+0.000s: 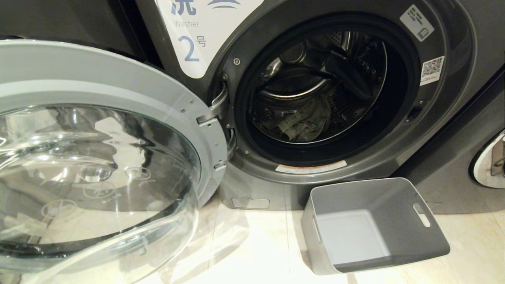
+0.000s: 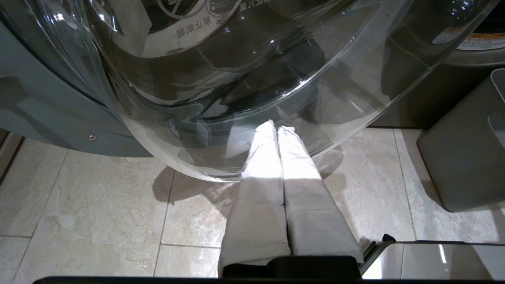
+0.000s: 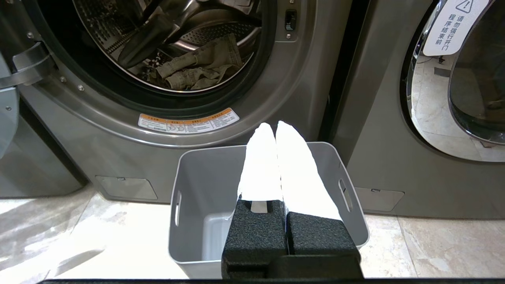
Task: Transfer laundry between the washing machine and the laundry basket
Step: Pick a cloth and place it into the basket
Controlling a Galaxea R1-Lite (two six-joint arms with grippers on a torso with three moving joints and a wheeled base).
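Both sets of my fingers are pressing together, clenched on nothing: the left gripper (image 2: 276,128) is hanging over the pale tiled floor (image 2: 98,205) beside the open glass door (image 2: 244,86), the right gripper (image 3: 275,125) above the laundry basket (image 3: 197,173). Beyond it, the laundry (image 3: 197,69) is lying inside the washing machine (image 3: 300,90); another machine (image 3: 378,130) is standing alongside.

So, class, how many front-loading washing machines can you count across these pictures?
2. The dark grey front-loader marked 2 stands with its door open behind the light grey plastic bin. A second dark grey machine, door shut, stands beside it. Others may lie out of frame.
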